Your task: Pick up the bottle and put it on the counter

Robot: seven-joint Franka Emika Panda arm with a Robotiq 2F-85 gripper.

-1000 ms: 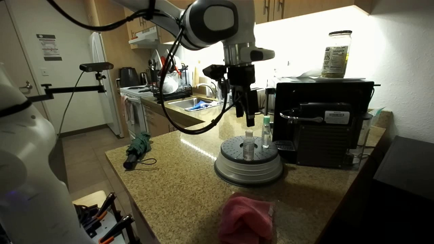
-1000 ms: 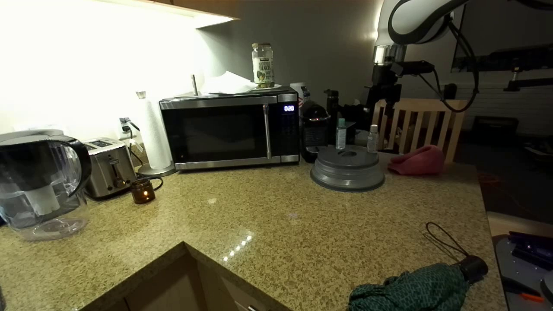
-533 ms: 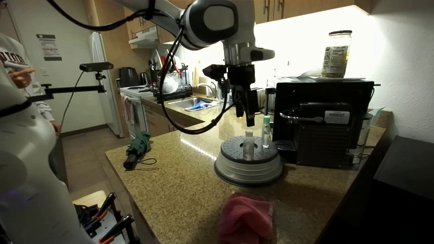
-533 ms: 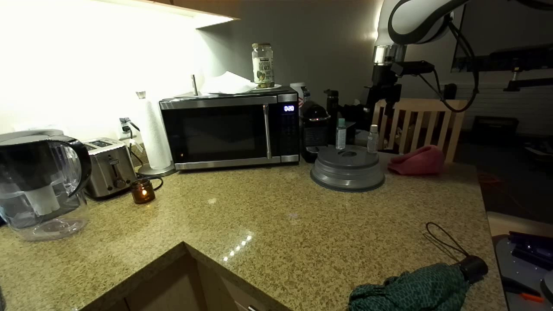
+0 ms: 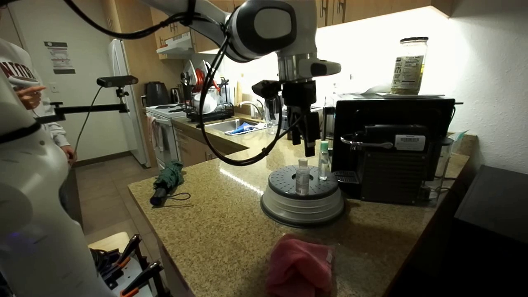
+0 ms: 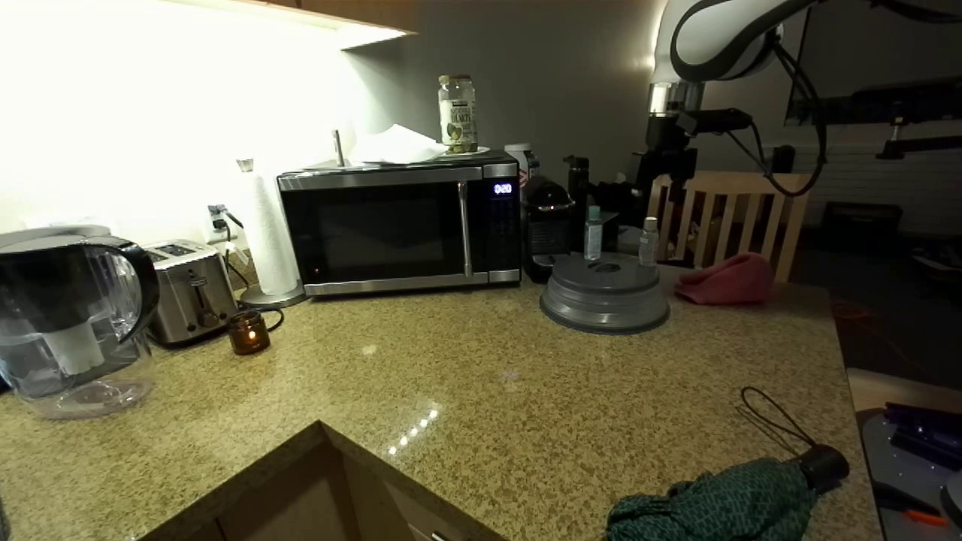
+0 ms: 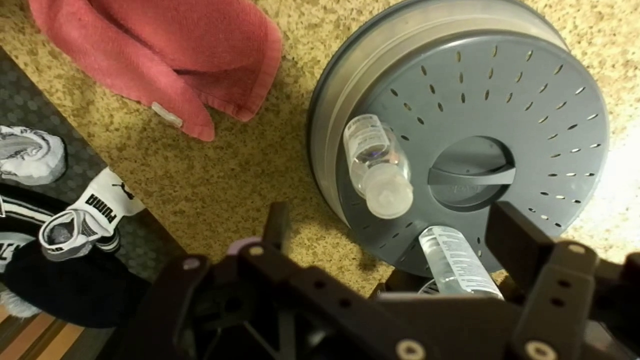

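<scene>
Fingers stand spread. White-capped bottle and green-capped bottle stand upright below them; exact lateral offset is unclear

In an exterior view, tiled floor lies before the refrigerator; left of it stands a pale wall, right of it wooden cabinets over bright light.

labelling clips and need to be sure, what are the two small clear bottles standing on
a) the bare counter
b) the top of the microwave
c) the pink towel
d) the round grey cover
d, since in both exterior views the green-capped bottle and the pale-capped bottle stand upright on top of the round grey cover.
</scene>
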